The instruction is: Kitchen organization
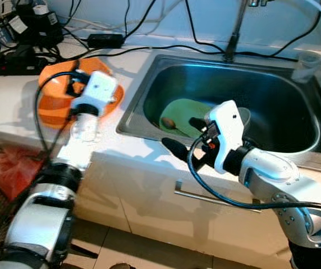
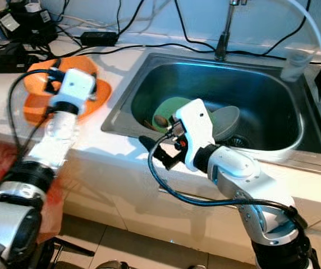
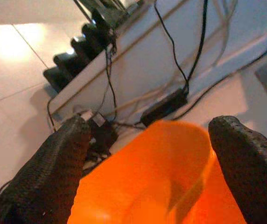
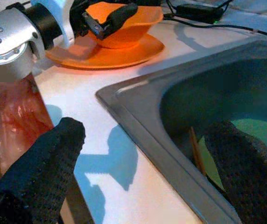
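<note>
The left gripper (image 4: 106,18) sat over the white countertop (image 1: 14,101) to the left of the sink (image 1: 149,84), its fingers spread to either side of the rim of an orange bowl (image 4: 124,25); the left wrist view showed the rim lying between the two black fingers (image 3: 49,168), though whether the pads actually touched it could not be told. The bowl rested on an orange plate (image 4: 124,51), which lay flat on the counter near the sink's left edge. The right gripper (image 1: 184,134) hovered above the sink's front-left rim, fingers wide apart and empty, one finger over the counter and the other over the basin. Inside the basin lay a green plate (image 1: 191,112) with a small brown object (image 1: 168,123) on its left part, possibly a spoon bowl, the view being too soft to settle it. A dark grey dish (image 2: 228,120) showed just behind the right wrist housing, beside the green plate. A thin wooden stick (image 4: 196,151) leaned against the inner sink wall. Black cables (image 1: 149,47) and power adapters (image 1: 31,22) crowded the back left corner of the counter, well left of the tap (image 1: 233,33). A red plastic bag (image 1: 9,168) hung below the counter's front edge on the left.
</note>
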You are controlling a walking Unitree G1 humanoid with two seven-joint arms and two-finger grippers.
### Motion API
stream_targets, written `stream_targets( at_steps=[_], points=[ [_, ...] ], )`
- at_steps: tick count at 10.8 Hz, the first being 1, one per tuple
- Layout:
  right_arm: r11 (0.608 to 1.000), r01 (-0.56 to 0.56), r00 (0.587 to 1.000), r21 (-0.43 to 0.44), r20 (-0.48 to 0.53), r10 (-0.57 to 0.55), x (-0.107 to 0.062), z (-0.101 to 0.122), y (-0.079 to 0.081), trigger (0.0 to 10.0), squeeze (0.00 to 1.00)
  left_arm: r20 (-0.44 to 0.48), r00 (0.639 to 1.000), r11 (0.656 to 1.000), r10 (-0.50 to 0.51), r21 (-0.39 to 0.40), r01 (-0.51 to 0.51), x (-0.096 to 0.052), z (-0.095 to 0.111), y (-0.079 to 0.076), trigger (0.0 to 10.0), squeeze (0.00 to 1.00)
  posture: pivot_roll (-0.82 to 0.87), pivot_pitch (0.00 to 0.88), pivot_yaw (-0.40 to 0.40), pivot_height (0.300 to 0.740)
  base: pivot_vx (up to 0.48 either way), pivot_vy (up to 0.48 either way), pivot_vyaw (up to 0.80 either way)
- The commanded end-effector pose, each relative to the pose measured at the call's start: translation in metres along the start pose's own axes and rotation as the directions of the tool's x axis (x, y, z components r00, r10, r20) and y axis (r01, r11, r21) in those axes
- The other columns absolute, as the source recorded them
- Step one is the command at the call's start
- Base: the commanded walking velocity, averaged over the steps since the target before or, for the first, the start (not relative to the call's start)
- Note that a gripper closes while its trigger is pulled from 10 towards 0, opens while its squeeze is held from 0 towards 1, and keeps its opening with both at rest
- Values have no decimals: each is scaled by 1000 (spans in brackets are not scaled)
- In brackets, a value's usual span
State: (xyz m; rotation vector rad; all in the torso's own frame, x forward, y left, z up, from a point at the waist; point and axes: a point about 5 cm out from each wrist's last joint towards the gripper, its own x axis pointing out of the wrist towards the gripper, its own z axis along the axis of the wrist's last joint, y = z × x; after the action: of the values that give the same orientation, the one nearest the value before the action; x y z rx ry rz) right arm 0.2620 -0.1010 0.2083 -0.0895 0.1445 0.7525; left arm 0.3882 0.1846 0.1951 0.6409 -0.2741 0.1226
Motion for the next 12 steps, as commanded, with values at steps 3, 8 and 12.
stream_targets(
  at_steps=[3, 8, 12],
  points=[
    [1000, 2, 1000, -2, 3, -2, -1, -1, 0, 10000, 0, -113, 990, 997, -81, 6, 82, 4, -13, 4, 10000, 0, -63, 45, 26, 740, 0, 0, 0],
    [1000, 23, 1000, 1, 6, -23, -4, 0, -1, 10000, 0, -209, 970, 992, -125, -27, 123, 13, -17, 12, 10000, 0, -75, 53, 36, 740, 0, 0, 0],
    [1000, 29, 1000, 6, 4, -29, -5, -1, -1, 10000, 0, -337, 914, 974, -225, -87, 208, 9, -36, 15, 4784, 0, -80, 60, 38, 740, 0, 0, 0]
  ],
)
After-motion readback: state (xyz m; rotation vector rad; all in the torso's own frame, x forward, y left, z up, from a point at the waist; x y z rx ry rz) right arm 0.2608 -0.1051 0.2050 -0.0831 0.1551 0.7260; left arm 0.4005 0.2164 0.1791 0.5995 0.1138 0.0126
